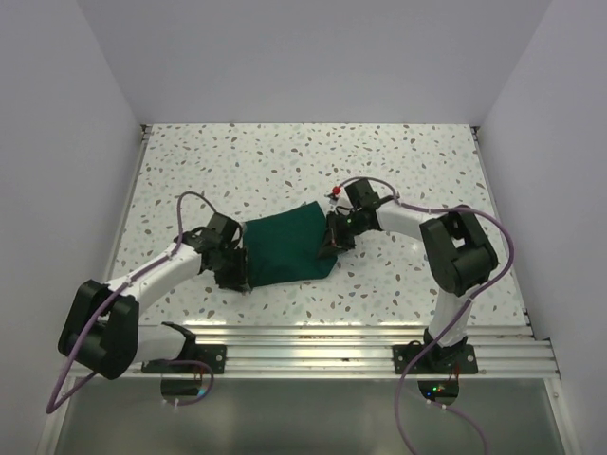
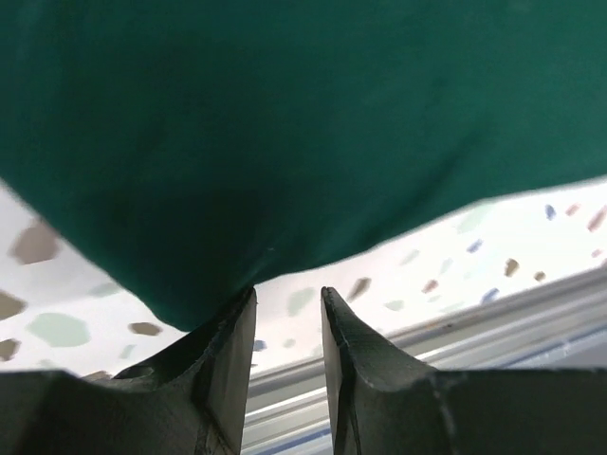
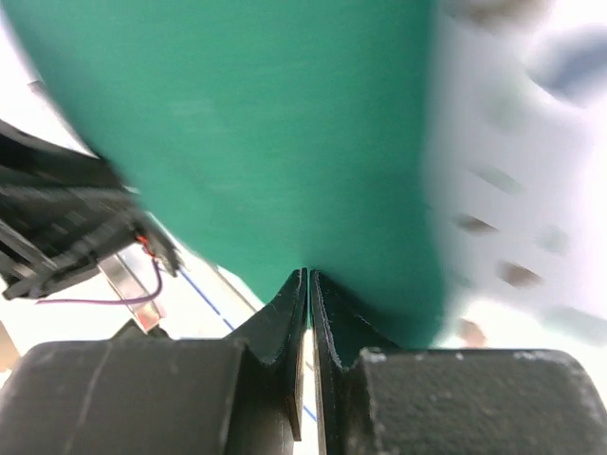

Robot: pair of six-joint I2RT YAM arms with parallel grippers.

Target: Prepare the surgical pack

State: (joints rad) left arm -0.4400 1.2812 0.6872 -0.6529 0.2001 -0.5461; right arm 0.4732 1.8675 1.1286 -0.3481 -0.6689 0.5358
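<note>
Dark green drape (image 1: 285, 248) lies between both grippers. Left gripper (image 2: 287, 294) fingers stand narrowly apart, the cloth's edge just past their tips. Right gripper (image 3: 307, 275) fingers pinch its edge.

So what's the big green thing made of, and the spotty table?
The dark green folded cloth looks like soft fabric with a matte finish: it bends and wrinkles and has no shine. The white speckled tabletop looks hard and smooth, like terrazzo-style stone or printed laminate with coloured chips. Which one is hard to tell.

Speckled white tabletop (image 1: 398, 161), ribbed aluminium rail (image 1: 332, 341) along its near edge, plain pale walls (image 1: 313, 57) around.
</note>
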